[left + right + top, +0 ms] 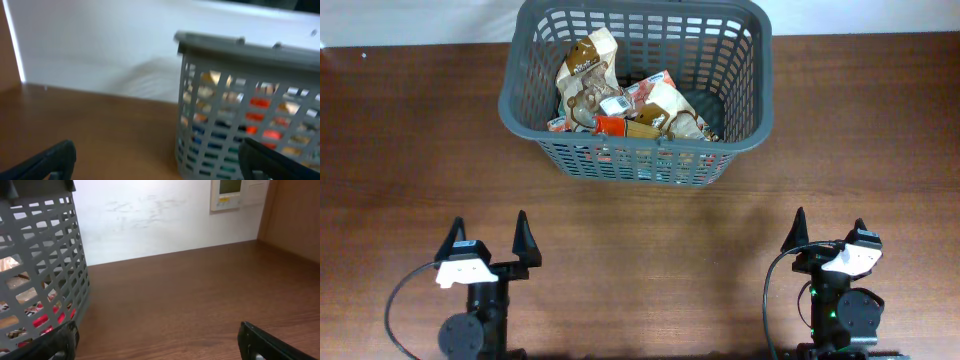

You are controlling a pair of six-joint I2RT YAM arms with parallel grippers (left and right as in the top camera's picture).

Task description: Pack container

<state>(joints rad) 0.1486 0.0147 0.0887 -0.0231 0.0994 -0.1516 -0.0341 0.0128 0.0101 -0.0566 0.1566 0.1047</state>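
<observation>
Basket [640, 160] stands at the far middle of the worktop [650, 260], well apart from the left pincer [490, 219] and right pincer [830, 218]; both gape wide, holding nothing; the packets [620, 100] inside overlap, labels unreadable.

Black arms [480, 325]; pointed black fingers [524, 238]; white wrist blocks [455, 272]; looping black cables [392, 308]; green lights [817, 300] on right.

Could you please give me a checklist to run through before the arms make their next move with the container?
1. Left gripper open, holding nothing: ok.
2. Right gripper open, holding nothing: ok.
3. Container upright on the table: ok.
4. Food packets lying inside the container: ok.
5. Both grippers apart from the container: ok.
6. Whether the container's lower layers are full: cannot tell.
</observation>
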